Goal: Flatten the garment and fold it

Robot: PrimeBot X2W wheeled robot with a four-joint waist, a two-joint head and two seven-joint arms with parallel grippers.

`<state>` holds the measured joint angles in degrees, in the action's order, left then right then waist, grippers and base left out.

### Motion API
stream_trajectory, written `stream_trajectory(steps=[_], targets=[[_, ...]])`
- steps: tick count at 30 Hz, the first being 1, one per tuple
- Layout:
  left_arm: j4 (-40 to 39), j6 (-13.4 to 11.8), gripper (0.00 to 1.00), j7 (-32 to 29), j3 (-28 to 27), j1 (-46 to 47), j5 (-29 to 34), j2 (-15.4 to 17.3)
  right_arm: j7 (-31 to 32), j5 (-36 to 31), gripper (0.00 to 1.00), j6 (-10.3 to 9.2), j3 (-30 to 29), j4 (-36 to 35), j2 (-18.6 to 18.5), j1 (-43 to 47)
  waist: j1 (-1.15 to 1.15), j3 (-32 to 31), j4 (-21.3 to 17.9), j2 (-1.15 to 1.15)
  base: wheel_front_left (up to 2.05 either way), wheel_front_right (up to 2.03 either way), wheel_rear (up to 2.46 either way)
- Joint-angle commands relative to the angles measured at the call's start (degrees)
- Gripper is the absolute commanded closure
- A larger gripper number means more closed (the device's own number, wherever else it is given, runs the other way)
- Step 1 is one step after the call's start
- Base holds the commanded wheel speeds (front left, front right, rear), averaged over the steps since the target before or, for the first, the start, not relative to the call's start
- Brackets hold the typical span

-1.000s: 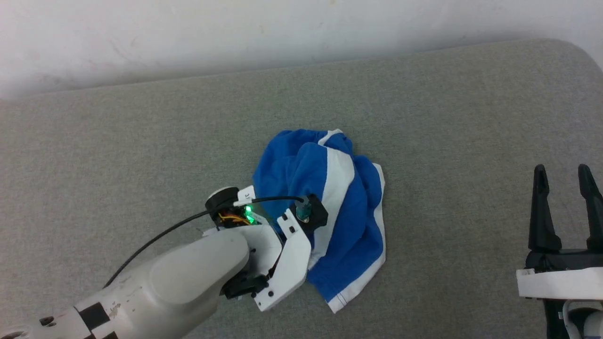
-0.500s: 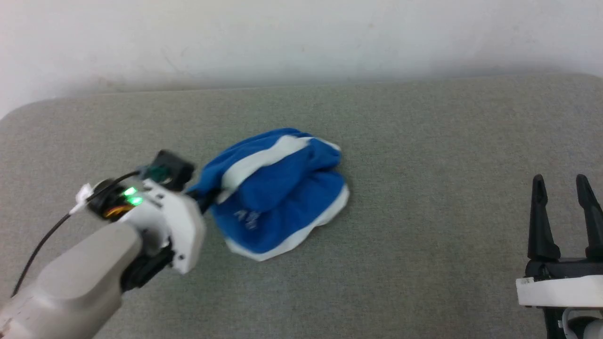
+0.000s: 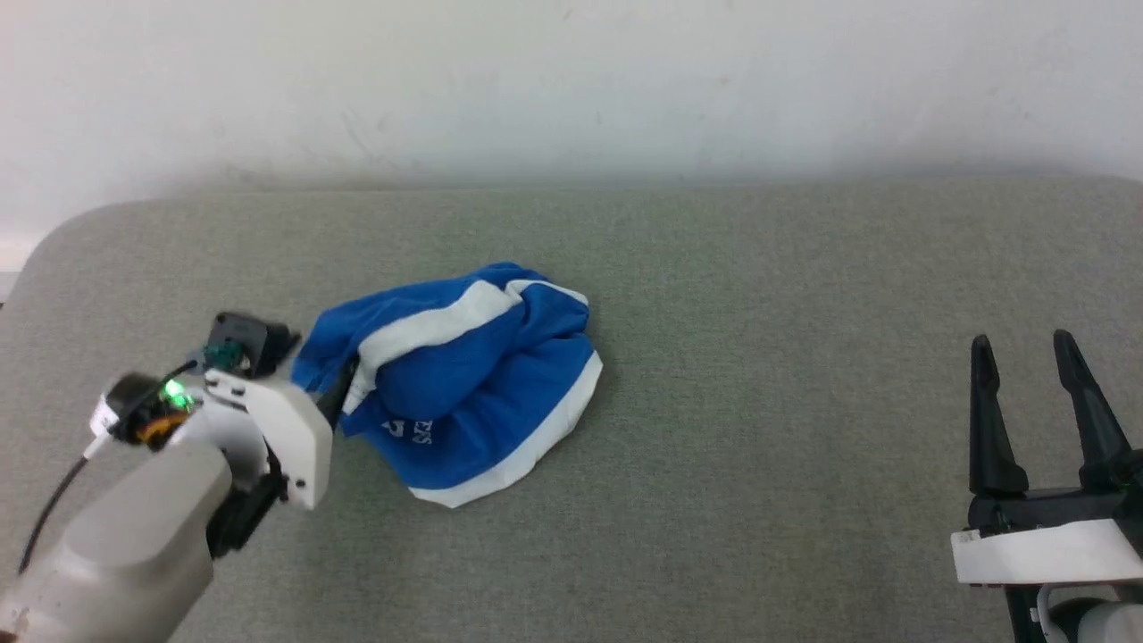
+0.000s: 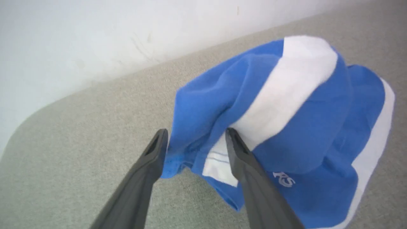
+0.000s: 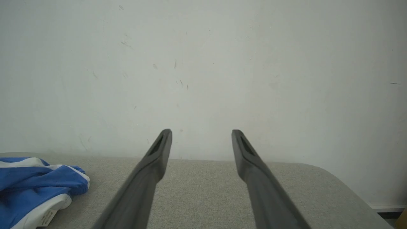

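- Left of centre on the grey padded bench (image 3: 786, 375): garment (image 3: 482, 384), bunched into a blue heap, with one white trim band (image 3: 433, 326) draped over the top and another along the near hem.
- On the lower left fold: white lettering (image 3: 412, 430), partly showing, too crumpled to read.
- At the heap's left edge: left pincer (image 4: 195, 137), fingers spread wide, a blue and white fold lying loose between them, not clamped.
- Well apart at the lower right: right pincer (image 3: 1022, 344), fingers parted, holding nothing, pointing toward the wall.
- Behind the bench: pale, scuffed wall (image 3: 571, 80).
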<state>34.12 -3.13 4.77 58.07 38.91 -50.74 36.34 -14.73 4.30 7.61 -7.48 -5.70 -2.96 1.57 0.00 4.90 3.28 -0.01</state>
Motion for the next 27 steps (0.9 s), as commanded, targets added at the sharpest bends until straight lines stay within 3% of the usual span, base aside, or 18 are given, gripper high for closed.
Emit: stream_trajectory(steps=[1, 5, 8, 14, 15, 16, 17, 22, 27], targets=[[-0.2, -0.7, 0.00, 2.3, -0.8, 2.4, 1.6, 0.5, -0.3, -0.6, 0.00, -0.12, -0.2, -0.2, 0.1, -0.2, 0.00, -1.2, 1.1, 0.01, 0.00, 0.00, 0.00], [-4.7, -2.1, 0.00, 5.5, -1.2, 7.7, 5.8, 1.8, -0.3, -0.5, 0.00, -0.12, -0.2, -0.3, 0.1, 0.8, 0.00, -2.3, 2.0, 0.01, 0.00, 0.00, 0.00], [-10.6, -1.0, 0.00, 2.9, -0.7, 11.2, 6.7, 1.8, -0.3, 0.2, 0.00, -0.12, 0.0, -0.2, 0.1, 1.7, 0.00, -2.5, 2.5, 0.01, 0.00, 0.00, 0.00], [-16.8, 4.9, 0.00, -9.1, 4.0, 17.9, 7.2, -1.1, -0.3, 0.7, 0.00, -0.12, 1.5, 0.1, 0.1, 1.7, 0.00, -1.2, 1.3, 0.01, 0.00, 0.00, 0.00], [-16.8, 4.9, 0.00, -9.1, 4.0, 17.9, 7.2, -1.1, -0.3, 0.7, 0.00, -0.12, 1.5, 0.1, 0.1, 1.7, 0.00, -1.2, 1.3, 0.01, 0.00, 0.00, 0.00], [-16.1, 7.0, 0.00, -13.9, 5.8, 19.3, 5.9, -2.8, -0.3, 0.8, 0.00, -0.12, 1.7, 0.1, 0.1, 1.2, 0.00, -0.4, 0.3, 0.01, 0.00, 0.00, 0.00], [-16.1, 7.0, 0.00, -13.9, 5.8, 19.3, 5.9, -2.8, -0.3, 0.8, 0.00, -0.12, 1.7, 0.1, 0.1, 1.2, 0.00, -0.4, 0.3, 0.01, 0.00, 0.00, 0.00], [-13.7, 10.1, 0.00, -25.1, 11.6, 22.6, 3.5, -6.5, -0.3, 1.1, 0.00, -0.12, 1.7, 0.3, 0.1, -0.6, 0.00, 2.4, -2.7, 0.01, 0.00, 0.00, 0.00], [-13.5, 10.6, 0.00, -38.0, 15.2, 21.9, 3.2, -8.4, -0.3, 2.3, 0.00, -0.12, 1.8, 0.4, 0.1, -3.6, 0.00, 7.4, -7.2, 0.01, 0.00, 0.00, 0.00]])
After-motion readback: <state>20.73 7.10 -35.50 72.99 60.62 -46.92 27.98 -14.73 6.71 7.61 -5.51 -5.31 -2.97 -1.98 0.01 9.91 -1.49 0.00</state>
